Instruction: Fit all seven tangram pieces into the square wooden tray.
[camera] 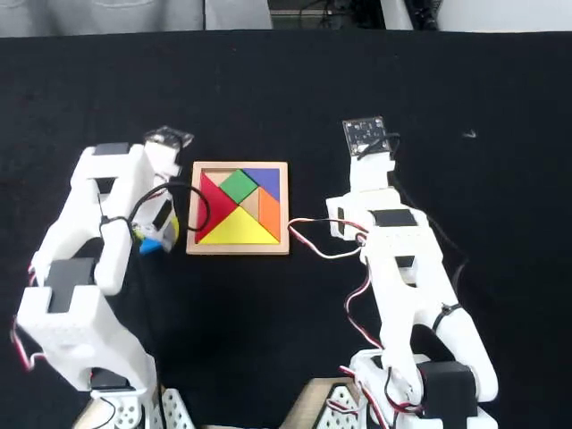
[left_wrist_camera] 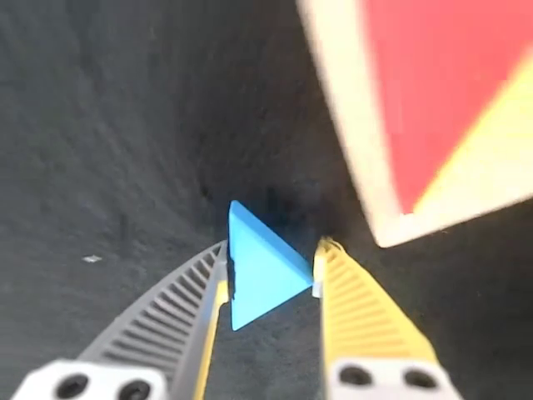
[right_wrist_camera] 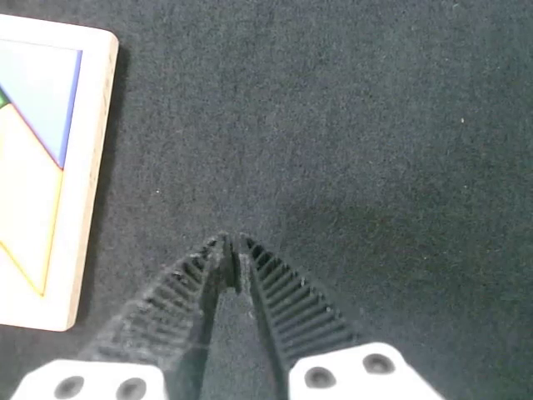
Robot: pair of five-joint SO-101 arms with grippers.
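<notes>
Blue triangle (left_wrist_camera: 262, 283) pinched between the left gripper (left_wrist_camera: 273, 250) fingers, just beside the wooden tray (camera: 238, 249) at its near corner on the left arm's side, over black cloth (camera: 465, 80). Tray holds red, yellow, green, orange and darker blue pieces (camera: 237, 231). Right gripper (right_wrist_camera: 232, 244) fingers pressed together, holding nothing, over cloth beside the tray's other edge

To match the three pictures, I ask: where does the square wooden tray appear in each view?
High view: the wooden tray lies mid-table, between both arms.
Left wrist view: its corner, past the left end effector gripping the blue triangle.
Right wrist view: its side rail, beside the shut right end effector.
Shared landmark: the black table cover.
</notes>
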